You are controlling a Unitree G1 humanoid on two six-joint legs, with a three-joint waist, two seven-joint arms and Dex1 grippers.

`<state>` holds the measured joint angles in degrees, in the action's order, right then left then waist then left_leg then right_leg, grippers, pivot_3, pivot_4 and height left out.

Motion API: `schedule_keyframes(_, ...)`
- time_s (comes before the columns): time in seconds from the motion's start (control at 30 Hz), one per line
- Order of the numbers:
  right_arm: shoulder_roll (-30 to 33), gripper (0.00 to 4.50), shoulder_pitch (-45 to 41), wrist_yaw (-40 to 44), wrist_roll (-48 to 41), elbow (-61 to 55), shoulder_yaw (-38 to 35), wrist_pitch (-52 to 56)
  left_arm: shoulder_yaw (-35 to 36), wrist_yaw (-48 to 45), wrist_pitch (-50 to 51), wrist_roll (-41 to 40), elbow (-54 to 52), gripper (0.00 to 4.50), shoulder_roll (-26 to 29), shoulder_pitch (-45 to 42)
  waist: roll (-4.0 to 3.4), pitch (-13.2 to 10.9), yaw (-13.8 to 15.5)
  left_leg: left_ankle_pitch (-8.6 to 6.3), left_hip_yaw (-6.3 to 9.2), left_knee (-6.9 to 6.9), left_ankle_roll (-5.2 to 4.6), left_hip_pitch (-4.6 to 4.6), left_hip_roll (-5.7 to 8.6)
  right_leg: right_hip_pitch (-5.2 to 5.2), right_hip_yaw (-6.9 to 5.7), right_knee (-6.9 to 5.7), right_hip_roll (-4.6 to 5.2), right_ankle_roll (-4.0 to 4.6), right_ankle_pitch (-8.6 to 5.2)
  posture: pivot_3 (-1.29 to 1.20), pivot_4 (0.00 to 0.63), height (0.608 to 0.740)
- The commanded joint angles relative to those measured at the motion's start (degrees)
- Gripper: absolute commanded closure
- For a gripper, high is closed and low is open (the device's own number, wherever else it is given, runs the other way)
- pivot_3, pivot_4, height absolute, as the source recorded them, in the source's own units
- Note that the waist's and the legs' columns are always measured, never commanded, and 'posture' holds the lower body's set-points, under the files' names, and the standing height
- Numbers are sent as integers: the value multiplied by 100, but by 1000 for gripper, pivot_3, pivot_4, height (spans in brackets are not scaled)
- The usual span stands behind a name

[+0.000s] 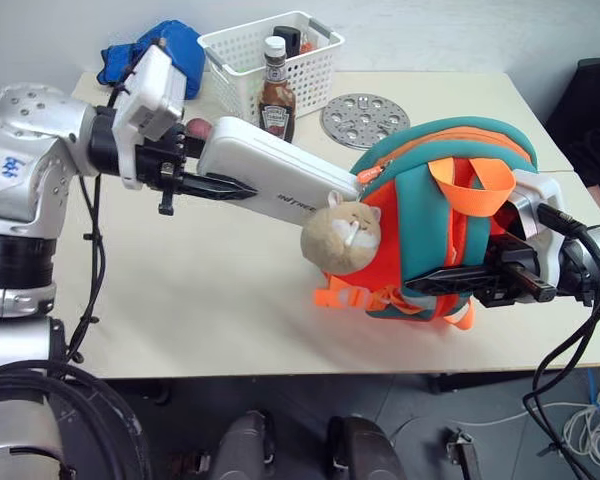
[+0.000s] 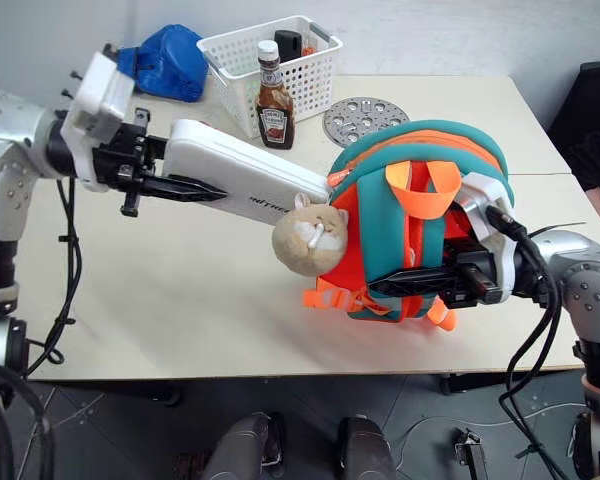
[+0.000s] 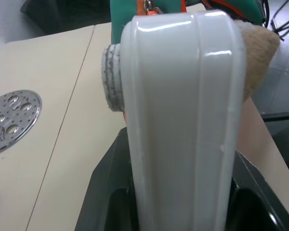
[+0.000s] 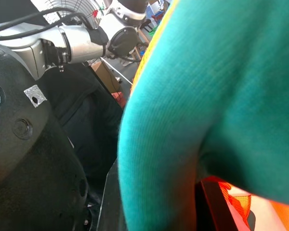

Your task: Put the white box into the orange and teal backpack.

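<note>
White and flat, the rounded plastic box (image 1: 272,172) is pinched at one end by the left gripper (image 1: 212,186), above the beige table (image 1: 210,290). Its far end touches the opening of the small orange and teal backpack (image 1: 450,215), just above the tan plush charm (image 1: 342,236). The right gripper (image 1: 458,280) is pressed together on the backpack's teal strap, holding it up.

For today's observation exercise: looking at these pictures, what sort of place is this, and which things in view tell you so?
Probably a robot lab or test room, not a home. Unrelated props share one plain table: a ketchup bottle, a white lattice basket and a perforated metal disc. Loose cables lie on the tiled floor.
</note>
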<state>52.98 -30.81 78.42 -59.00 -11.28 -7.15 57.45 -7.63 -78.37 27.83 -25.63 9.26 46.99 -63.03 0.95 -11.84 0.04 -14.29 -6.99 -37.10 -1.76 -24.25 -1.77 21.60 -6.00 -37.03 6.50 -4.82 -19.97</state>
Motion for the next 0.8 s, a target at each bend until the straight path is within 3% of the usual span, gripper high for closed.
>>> schedule_keyframes(0.03,-64,4492,-16,-37,-92,-221,-92,-77,-113,302,-42,228,33,3159,-413,-43,2,-1,2,1,0,-1,-2,0,0,0,0,-1,0,0,0,0,150,740)
schedule_keyframes(0.23,-121,4492,85,-130,-152,-429,-133,-63,72,1301,109,339,-228,3159,-1267,516,2,-1,-11,2,6,-8,-4,0,0,0,1,-16,6,-10,5,0,150,740)
schedule_keyframes(0.4,-168,4492,161,-196,-214,-535,-149,-56,-5,2112,421,192,-530,3159,-2388,948,5,-3,3,3,14,-14,-4,2,0,0,-3,-32,8,-13,7,0,150,740)
schedule_keyframes(0.57,-235,4492,170,-279,-271,-613,-136,-49,-278,2456,321,451,18,3159,-3172,774,6,-3,13,3,15,-19,-3,4,1,-1,-3,-36,8,-13,7,0,150,740)
schedule_keyframes(0.73,-313,4492,163,-412,-270,-633,-116,-75,-394,2513,67,735,585,3159,-3512,546,6,-4,3,3,14,-19,-3,4,1,-2,-4,-33,8,-13,7,0,150,740)
schedule_keyframes(0.8,-363,4500,167,-514,-249,-630,-114,-96,-345,2464,101,698,666,2454,-3564,516,6,-4,1,3,14,-16,-2,6,0,-1,-4,-34,8,-13,7,0,150,740)
